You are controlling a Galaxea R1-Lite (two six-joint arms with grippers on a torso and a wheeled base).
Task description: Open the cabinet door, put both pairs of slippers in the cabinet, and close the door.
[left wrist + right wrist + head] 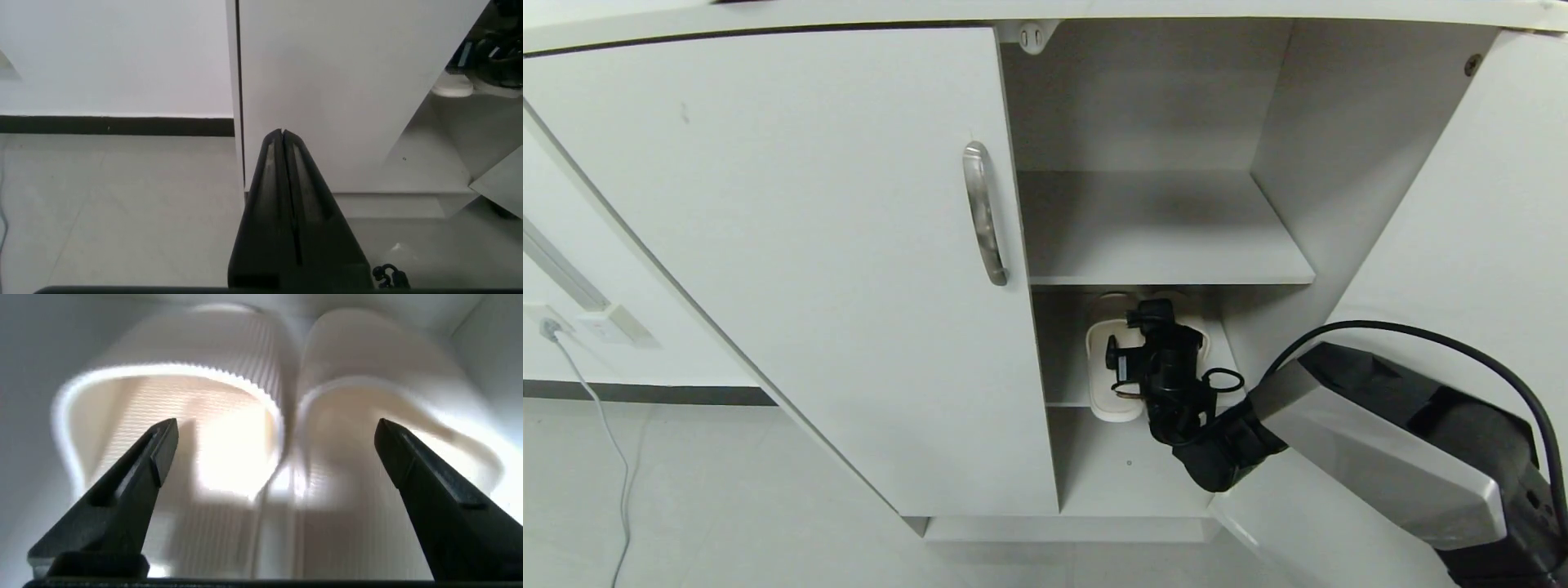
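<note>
Subject unit: a white laminate cabinet (768, 245), flat-panelled, smooth and matte. Its left door is shut and carries a curved brushed-metal handle (985, 214). The right door (1486, 229) stands swung open.

Inside, beneath the plain white upper shelf (1160, 237), a pair of cream, soft-looking slippers (1104, 367) lies side by side on the lower shelf. Their straps are finely ribbed and their edges rounded.

The right gripper (1147, 327) is inside that compartment, just over the pair. Its black tapered fingers (131, 490) are spread wide apart, with both slippers showing between them.

The left gripper (282, 135) hangs low outside, near the cabinet's bottom corner. Its black fingers (270, 196) are pressed together.

Surroundings: pale grey tiled floor (98, 204), white wall (106, 57), dark skirting strip (106, 125), and a wall socket with a trailing grey cable (551, 328).
</note>
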